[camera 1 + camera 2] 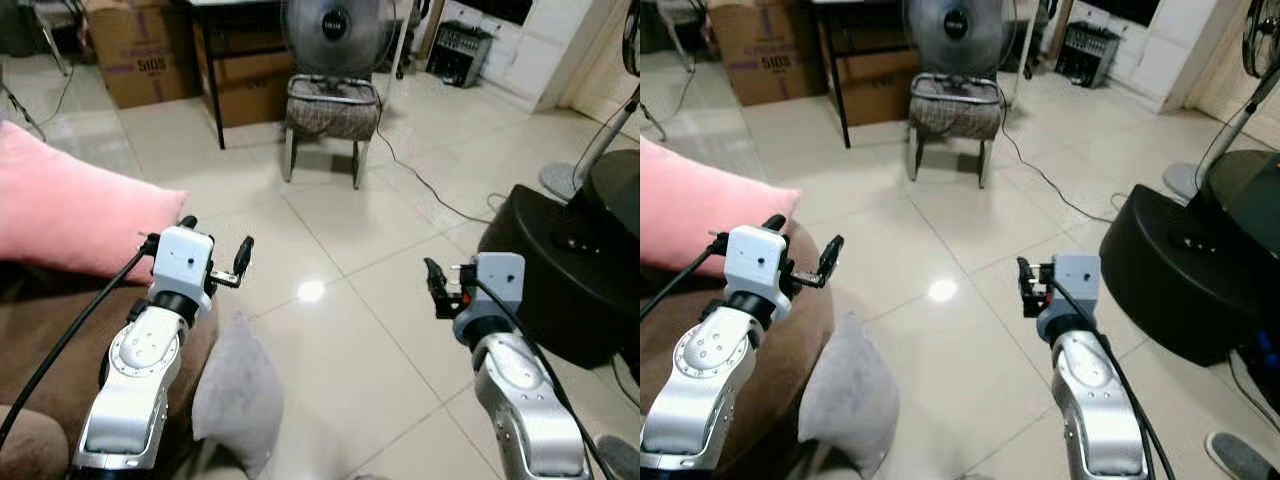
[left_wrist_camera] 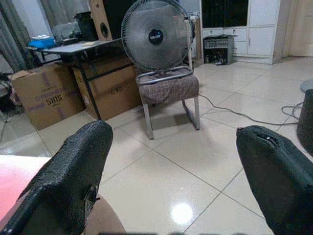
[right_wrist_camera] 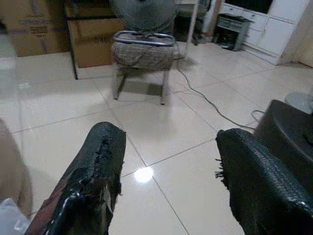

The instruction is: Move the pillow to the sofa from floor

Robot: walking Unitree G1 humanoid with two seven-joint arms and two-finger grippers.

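A grey pillow (image 1: 240, 385) leans on the tiled floor against the front of the brown sofa (image 1: 40, 340), just below my left forearm. A pink pillow (image 1: 70, 210) lies on the sofa at the left. Above the sofa's edge my left gripper (image 1: 218, 233) is held open and empty, higher than the grey pillow. In the left wrist view, the left gripper (image 2: 173, 132) has only floor between its fingers. My right gripper (image 1: 440, 285) hovers over the bare tiles to the right, also open and empty, as the right wrist view (image 3: 168, 132) confirms.
A padded metal chair (image 1: 330, 110) carrying a fan stands straight ahead, with a cable (image 1: 430, 185) trailing across the floor. A large black round object (image 1: 560, 270) sits close on the right. Cardboard boxes (image 1: 140, 50) and a dark table are at the back left.
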